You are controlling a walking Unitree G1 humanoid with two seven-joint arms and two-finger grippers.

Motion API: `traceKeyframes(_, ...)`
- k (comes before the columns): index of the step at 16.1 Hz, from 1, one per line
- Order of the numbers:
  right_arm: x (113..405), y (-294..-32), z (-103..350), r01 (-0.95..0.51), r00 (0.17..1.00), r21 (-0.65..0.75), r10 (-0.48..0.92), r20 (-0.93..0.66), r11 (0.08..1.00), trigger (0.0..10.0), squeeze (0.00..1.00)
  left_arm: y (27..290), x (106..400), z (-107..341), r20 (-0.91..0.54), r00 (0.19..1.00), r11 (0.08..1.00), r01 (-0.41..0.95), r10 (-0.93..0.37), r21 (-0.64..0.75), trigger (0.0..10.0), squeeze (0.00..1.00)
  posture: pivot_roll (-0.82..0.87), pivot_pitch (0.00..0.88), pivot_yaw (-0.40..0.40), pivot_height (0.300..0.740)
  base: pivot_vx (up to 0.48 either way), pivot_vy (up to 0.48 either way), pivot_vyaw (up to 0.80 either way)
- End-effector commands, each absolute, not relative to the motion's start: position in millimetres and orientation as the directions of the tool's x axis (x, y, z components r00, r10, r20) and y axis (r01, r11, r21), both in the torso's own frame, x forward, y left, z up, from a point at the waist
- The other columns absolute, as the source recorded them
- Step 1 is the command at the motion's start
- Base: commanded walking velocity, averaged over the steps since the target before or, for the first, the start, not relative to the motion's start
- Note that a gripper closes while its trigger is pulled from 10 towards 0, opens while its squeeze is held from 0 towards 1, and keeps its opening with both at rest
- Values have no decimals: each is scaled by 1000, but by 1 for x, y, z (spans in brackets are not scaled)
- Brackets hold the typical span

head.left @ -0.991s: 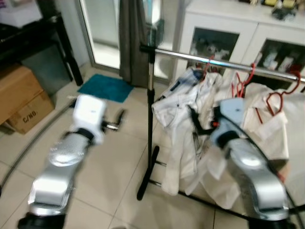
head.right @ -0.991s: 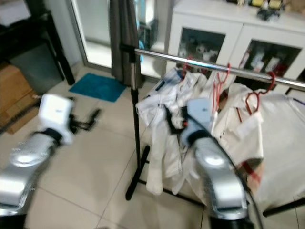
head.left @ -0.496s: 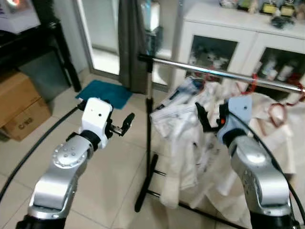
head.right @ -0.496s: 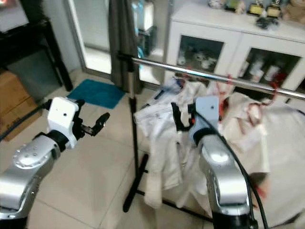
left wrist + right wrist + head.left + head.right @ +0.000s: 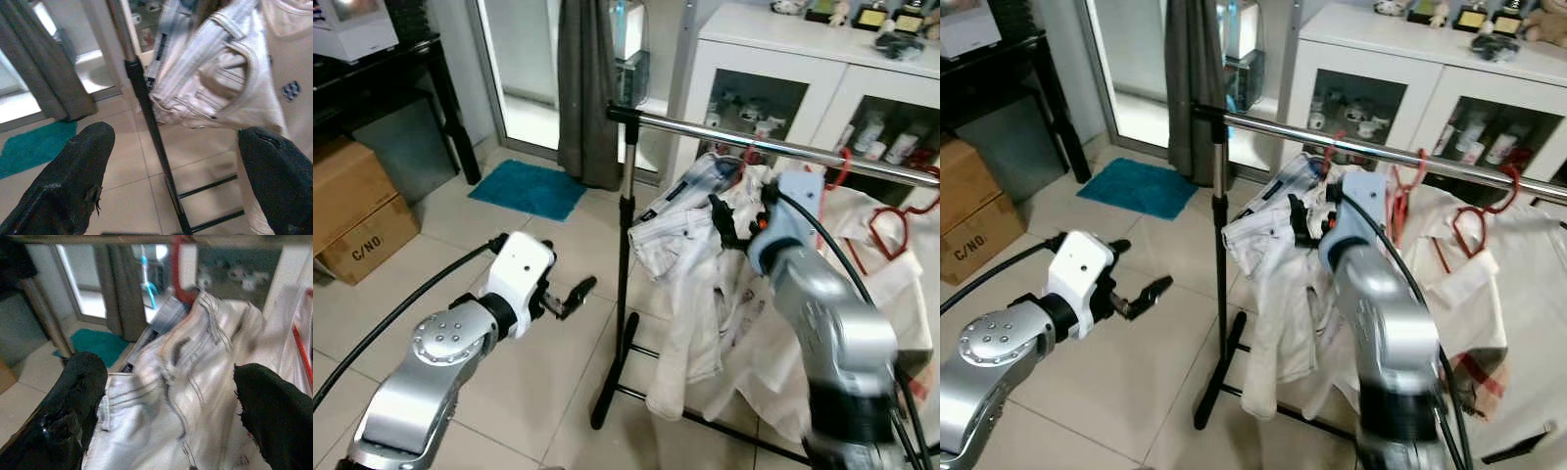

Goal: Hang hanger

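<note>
A chrome rail (image 5: 724, 137) runs across a black floor rack. A pair of white jeans (image 5: 690, 211) hangs from it on a red hanger, whose hook (image 5: 183, 279) is over the rail in the right wrist view. My right gripper (image 5: 736, 220) is raised close in front of those jeans, just below the rail. It is open, its fingers (image 5: 78, 382) spread with the jeans' waistband ahead of them. My left gripper (image 5: 576, 294) is held low over the tiles, left of the rack's pole (image 5: 146, 107), open and holding nothing.
More red hangers (image 5: 891, 211) with white garments fill the rail's right part. A white glass-door cabinet (image 5: 783, 59) stands behind. Cardboard boxes (image 5: 352, 206) and a black table (image 5: 382, 78) are at the left. A teal mat (image 5: 529, 186) lies by a grey curtain (image 5: 587, 88).
My left gripper has dropped lower toward the floor. My right gripper has pushed forward, closer to the jeans under the rail. The camera has shifted a little.
</note>
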State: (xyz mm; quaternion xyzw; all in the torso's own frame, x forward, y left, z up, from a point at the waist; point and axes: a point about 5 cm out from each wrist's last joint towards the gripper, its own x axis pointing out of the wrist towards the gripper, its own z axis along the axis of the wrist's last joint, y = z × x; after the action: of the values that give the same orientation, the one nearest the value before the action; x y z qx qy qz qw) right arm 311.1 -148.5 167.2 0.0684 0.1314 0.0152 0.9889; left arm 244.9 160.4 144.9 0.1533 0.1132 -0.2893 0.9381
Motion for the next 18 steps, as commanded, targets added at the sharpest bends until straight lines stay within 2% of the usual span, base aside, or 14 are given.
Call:
traceKeyframes(1,320,-149,166,19,955,184,37,-295,983,10000,1000,159,244,149,-291,789,761,606,-540,231,10000,1000,14,0,-29,740,0,0,0)
traceKeyframes(3,338,-140,173,-11,953,236,81,-292,972,10000,1000,157,243,151,-292,767,734,636,-571,237,10000,1000,17,0,-28,740,0,0,0)
traceKeyframes(6,356,-132,179,-28,949,231,99,-299,973,10000,996,148,239,155,-270,719,690,693,-641,208,10000,1000,23,0,-34,740,0,0,0)
traceKeyframes(7,359,-131,177,-24,943,193,87,-322,981,10000,141,145,236,155,-268,697,671,715,-665,196,10000,1000,21,0,-34,740,0,0,0)
traceKeyframes(8,363,-131,174,-5,935,173,66,-348,985,10000,0,143,234,155,-267,680,655,732,-683,187,10000,1000,21,0,-34,740,0,0,0)
traceKeyframes(10,371,-134,164,50,920,127,3,-391,991,10000,0,140,233,156,-256,664,641,747,-703,177,10000,1000,16,0,-31,740,0,0,0)
traceKeyframes(15,388,-132,164,76,918,138,-15,-397,988,10000,0,142,236,157,-252,664,640,746,-703,180,10000,1000,21,0,-38,740,0,0,0)
traceKeyframes(16,391,-135,164,102,916,132,-42,-398,986,9686,0,142,237,157,-251,667,643,745,-702,180,10000,1000,21,0,-39,740,0,0,0)
traceKeyframes(17,394,-138,163,122,915,127,-62,-400,984,5608,0,143,237,158,-250,668,644,743,-701,181,10000,1000,20,0,-39,740,0,0,0)
traceKeyframes(18,396,-140,161,139,911,121,-79,-405,983,2235,0,143,238,158,-248,670,645,742,-700,183,10000,1000,20,0,-38,740,0,0,0)
